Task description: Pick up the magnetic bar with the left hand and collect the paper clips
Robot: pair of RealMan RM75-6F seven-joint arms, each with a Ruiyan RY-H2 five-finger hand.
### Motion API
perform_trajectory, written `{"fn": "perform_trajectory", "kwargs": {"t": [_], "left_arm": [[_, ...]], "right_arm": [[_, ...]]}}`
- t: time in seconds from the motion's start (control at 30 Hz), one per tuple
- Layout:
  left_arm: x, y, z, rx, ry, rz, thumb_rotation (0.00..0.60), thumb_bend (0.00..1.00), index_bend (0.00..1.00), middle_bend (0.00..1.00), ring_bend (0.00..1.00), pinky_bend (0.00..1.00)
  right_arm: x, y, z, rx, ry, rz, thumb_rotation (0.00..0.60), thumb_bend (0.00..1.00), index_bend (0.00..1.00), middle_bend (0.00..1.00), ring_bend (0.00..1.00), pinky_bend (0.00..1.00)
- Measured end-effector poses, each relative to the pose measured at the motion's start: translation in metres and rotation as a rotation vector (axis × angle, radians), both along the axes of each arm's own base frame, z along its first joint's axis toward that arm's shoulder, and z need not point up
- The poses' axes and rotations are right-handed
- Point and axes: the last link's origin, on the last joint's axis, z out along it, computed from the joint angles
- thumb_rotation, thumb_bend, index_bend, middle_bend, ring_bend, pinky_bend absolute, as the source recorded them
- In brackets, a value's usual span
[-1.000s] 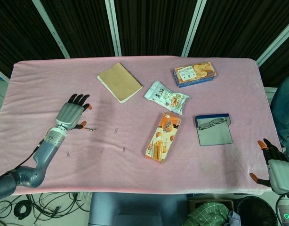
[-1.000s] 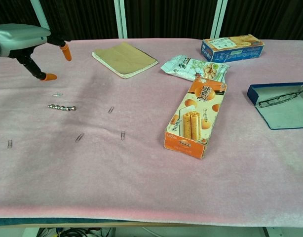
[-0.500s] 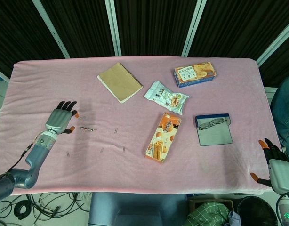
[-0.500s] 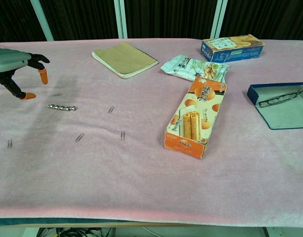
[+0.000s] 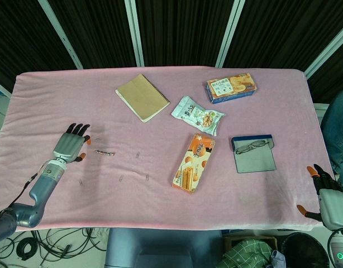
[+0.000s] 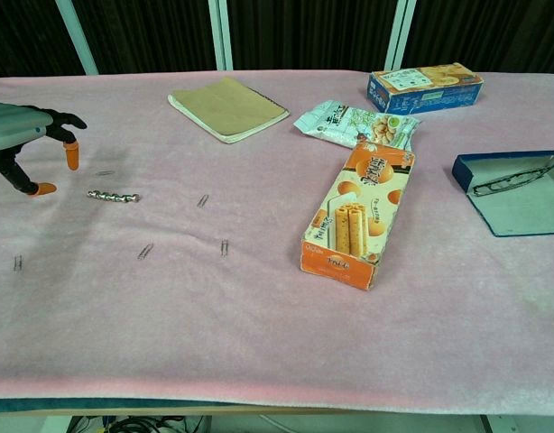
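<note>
A desk (image 5: 160,195) under a pink cloth fills most of both views. On it, at mid-frame in the head view, an orange biscuit box (image 5: 193,162) lies closed on its back, long axis running from lower left to upper right, with stick-shaped biscuits printed on its front. To its right sits a blue glasses case (image 5: 253,153) with the lid open and a pair of spectacles (image 5: 251,146) lying in the upper part. Toward the upper middle of the frame are a tan notebook (image 5: 142,97), a crumpled snack packet (image 5: 197,115) and, further right, a blue and orange biscuit carton (image 5: 231,87) lying flat.

The left hand (image 5: 69,147) hovers at the left side of the frame, fingers spread and slightly bent, orange tips pointing down, holding nothing; in the chest view the left hand (image 6: 24,144) sits at the left edge, just beside the bar but apart from it. The right hand (image 5: 327,196) shows only at the lower right corner of the head view, off the desk edge, fingers apart and empty.

The magnetic bar (image 6: 113,196) lies flat on the cloth in the left part of the frame, a short beaded silver rod with its long axis nearly left to right, the right end slightly lower. Paper clips (image 6: 145,252) are scattered singly around it: one just above the bar, others below and to its right, one far left.
</note>
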Motion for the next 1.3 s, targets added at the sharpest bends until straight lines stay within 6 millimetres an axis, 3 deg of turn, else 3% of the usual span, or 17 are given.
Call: {"fn": "perform_trajectory", "kwargs": {"t": [0.63, 1.3], "left_arm": [[0.002, 0.003, -0.023, -0.026, -0.008, -0.014, 0.6, 0.34, 0.47, 0.07, 0.0, 0.0], [0.001, 0.007, -0.031, -0.025, 0.005, -0.017, 0.6, 0.34, 0.51, 0.09, 0.0, 0.0]], "right_arm": [[0.0, 0.0, 0.0, -0.001, -0.004, -0.003, 0.6, 0.08, 0.0, 0.0, 0.07, 0.18], [-0.001, -0.001, 0.001, 0.0, -0.009, -0.008, 0.6, 0.08, 0.0, 0.0, 0.07, 0.18]]}}
